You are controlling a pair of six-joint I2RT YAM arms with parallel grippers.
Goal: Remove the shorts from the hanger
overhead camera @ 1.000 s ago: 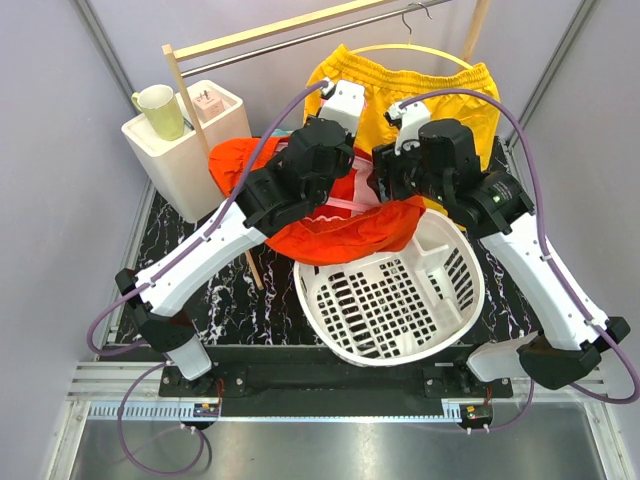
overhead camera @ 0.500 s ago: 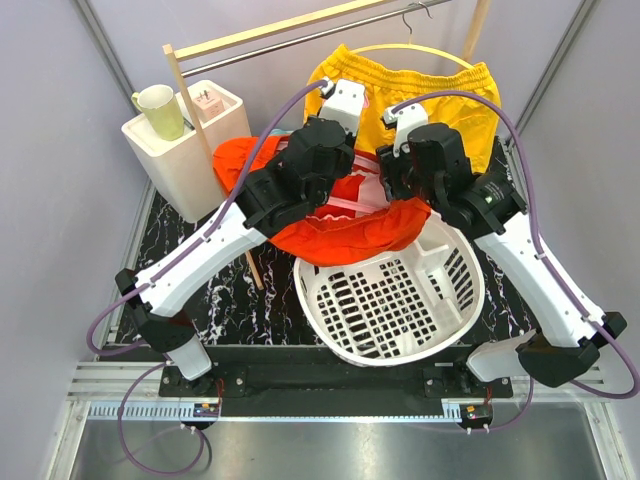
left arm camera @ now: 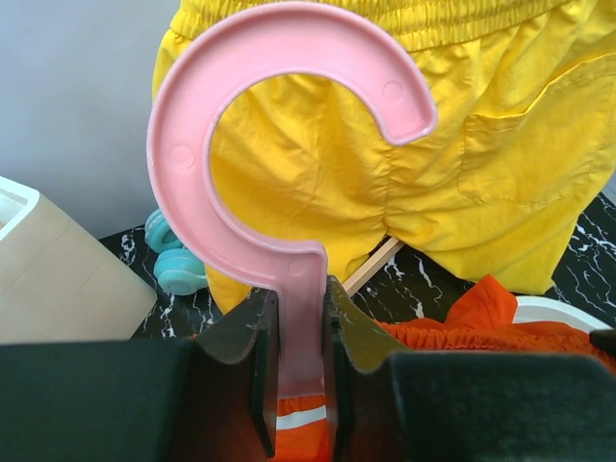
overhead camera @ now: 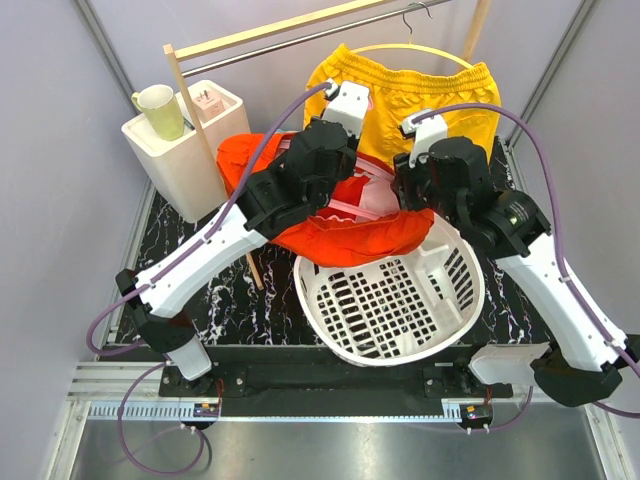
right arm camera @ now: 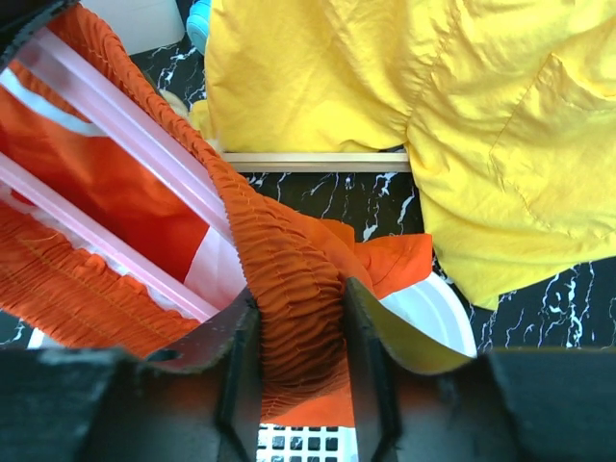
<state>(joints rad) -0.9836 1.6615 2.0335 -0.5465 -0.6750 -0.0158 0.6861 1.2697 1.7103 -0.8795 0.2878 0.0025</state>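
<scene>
The orange-red shorts (overhead camera: 345, 236) hang on a pink plastic hanger (left arm camera: 241, 164) above the white laundry basket (overhead camera: 455, 320). My left gripper (left arm camera: 298, 318) is shut on the hanger's stem just below its hook. My right gripper (right arm camera: 298, 332) is closing on the shorts' elastic waistband (right arm camera: 279, 279), pulled out beside the pink hanger bars (right arm camera: 125, 125). The yellow shorts (overhead camera: 420, 95) hang from a hanger (overhead camera: 410, 48) on the rail behind; they also show in the left wrist view (left arm camera: 404, 164) and the right wrist view (right arm camera: 433, 106).
A wooden clothes rack (overhead camera: 290, 30) spans the back. A cream box (overhead camera: 185, 145) with a green mug (overhead camera: 158, 108) stands at the back left. A teal object (left arm camera: 173, 260) lies on the black marble tabletop (overhead camera: 180, 250) by the wall.
My right gripper has moved to the right and started closing on the orange waistband. My left gripper has held the hanger nearly still.
</scene>
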